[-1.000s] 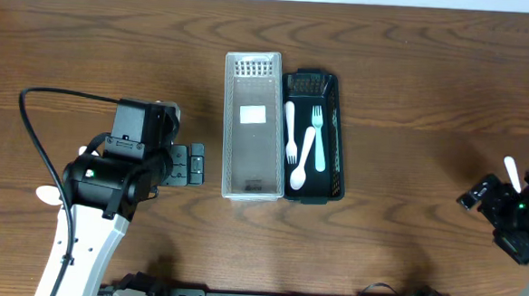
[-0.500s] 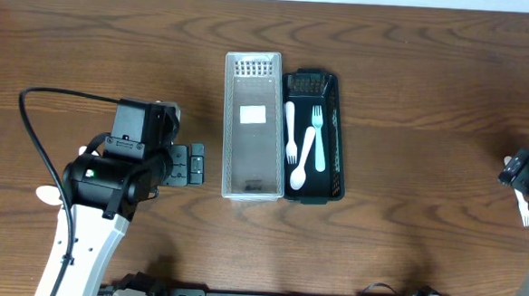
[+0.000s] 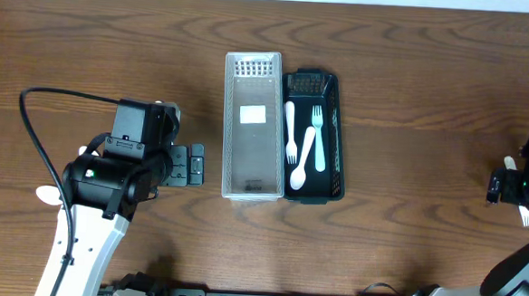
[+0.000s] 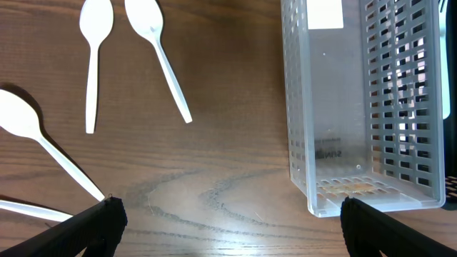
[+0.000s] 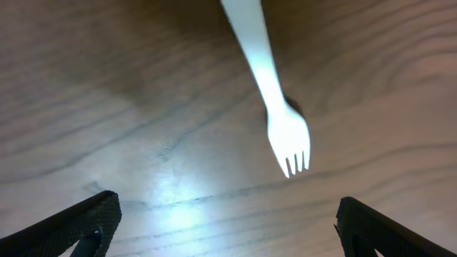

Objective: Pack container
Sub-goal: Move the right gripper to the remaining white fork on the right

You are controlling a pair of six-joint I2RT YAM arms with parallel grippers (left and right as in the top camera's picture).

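A clear plastic container stands empty at the table's middle, next to a black basket that holds two white forks and a white spoon. My left gripper is open and empty just left of the clear container. Several white spoons lie on the wood ahead of it in the left wrist view. My right gripper is open at the far right edge, low over a white fork that lies on the table ahead of its fingertips.
The fork's tines show by the right edge of the table. A white spoon bowl peeks out beside the left arm. A black cable loops left of the left arm.
The right gripper has moved down and to the right and now sits over the white fork. The fork has stayed on the table. The left arm has not moved.
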